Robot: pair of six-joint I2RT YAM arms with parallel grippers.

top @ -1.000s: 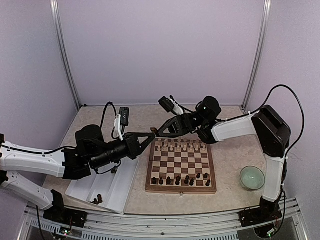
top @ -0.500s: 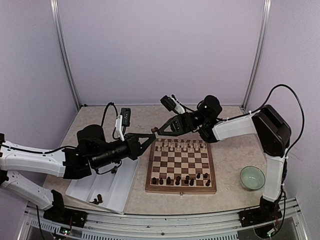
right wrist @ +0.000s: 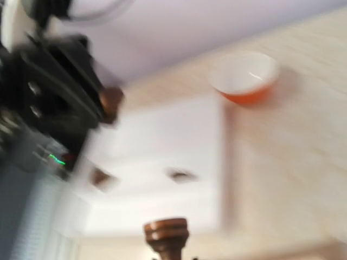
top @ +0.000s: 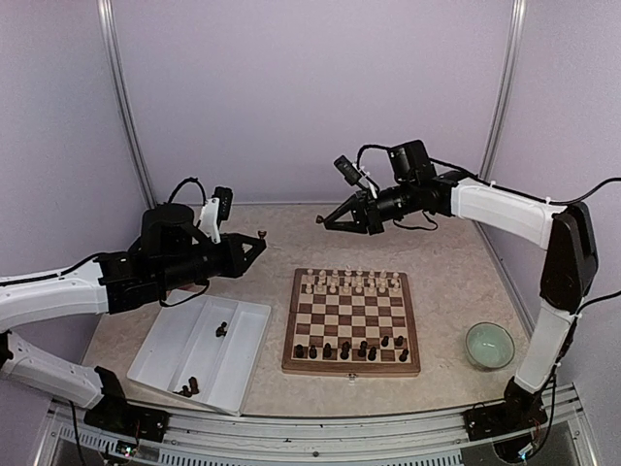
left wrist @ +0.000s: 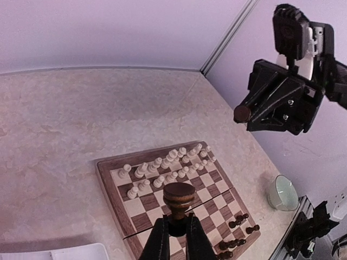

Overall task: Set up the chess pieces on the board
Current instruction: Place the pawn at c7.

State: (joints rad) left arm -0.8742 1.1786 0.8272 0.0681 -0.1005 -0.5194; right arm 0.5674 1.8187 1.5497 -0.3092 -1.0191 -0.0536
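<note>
**Top view.** Both arms are lifted off the tabletop (top: 437, 262) and reach toward each other over its far half, with the tips well apart.
- Left arm: the forearm comes in from the left edge with the wrist roughly level. The left pincer (top: 254, 240) points right and is closed on a dark chess piece (top: 262, 234).
- Right arm: the elbow is high by the right wall and the forearm stretches leftward. The right pincer (top: 324, 220) is angled slightly down and closed on a second dark piece (top: 318, 220).
- The board (top: 351, 316) lies flat near the front, below the gap between the tips. Cream pieces (top: 349, 282) fill its two far rows, and dark chess pieces (top: 349, 349) stand on its near rows.
- A white tray (top: 170, 347) sits left of the board with a few spare dark figures (top: 190, 387) inside.
- A pale green bowl (top: 489, 345) sits to the right of the board.

**Left wrist view.** Two fingers pinch the piece by its narrow stem, its round end toward the lens. The board is beneath. The right pincer hangs at upper right with its piece at the tip.

**Right wrist view.** Heavily blurred. The held piece shows at the bottom edge, but the pincer's own fingers cannot be made out. The left pincer is at left, holding its brown piece above the tray. An orange-sided bowl (right wrist: 245, 81) is at upper right.
</note>
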